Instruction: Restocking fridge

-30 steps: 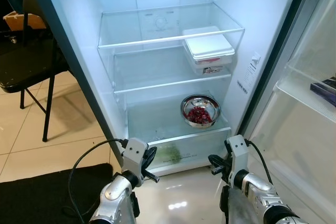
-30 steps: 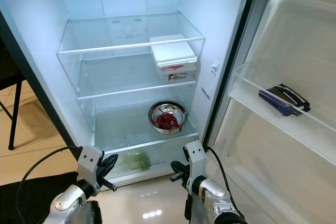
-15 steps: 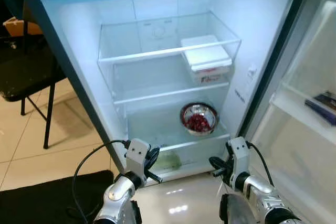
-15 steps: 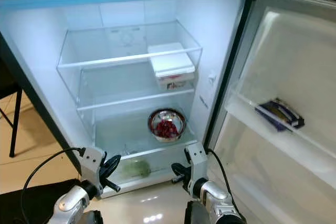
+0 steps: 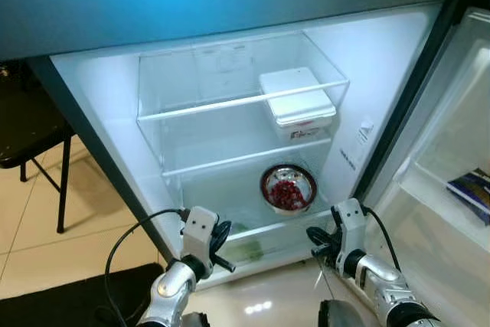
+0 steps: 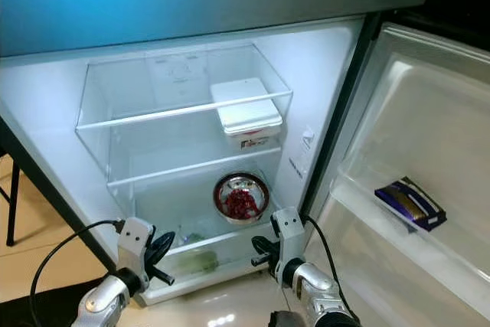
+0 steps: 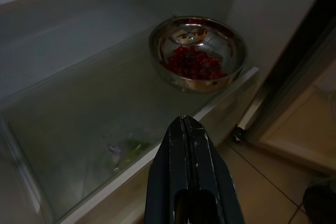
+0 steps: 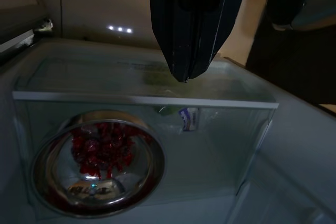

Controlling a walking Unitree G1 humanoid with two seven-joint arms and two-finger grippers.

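The fridge [image 5: 99,105] stands open before me. A white lidded box [image 5: 297,101] rests on the right of its middle glass shelf. Below it sits a steel bowl of red food [image 5: 288,188], also seen as the bowl [image 7: 198,53] and the bowl [image 8: 97,161] in the wrist views. Something green [image 5: 246,251] lies in the bottom drawer. My left gripper [image 5: 220,240] and right gripper [image 5: 318,237] hover low before the drawer, both shut and holding nothing. The left gripper [image 7: 185,120] points at the lowest shelf's front; the right gripper [image 8: 184,78] is near the bowl.
The fridge door [image 6: 413,135] swings open on the right, and its shelf holds a blue packet [image 6: 409,203]. A black chair [image 5: 27,124] stands to the left on the tiled floor. A dark mat [image 5: 61,296] lies at my lower left.
The whole view has shifted so the fridge's dark top edge now shows: the camera moved. Both grippers stay shut low before the drawer. Fridge contents have not moved.
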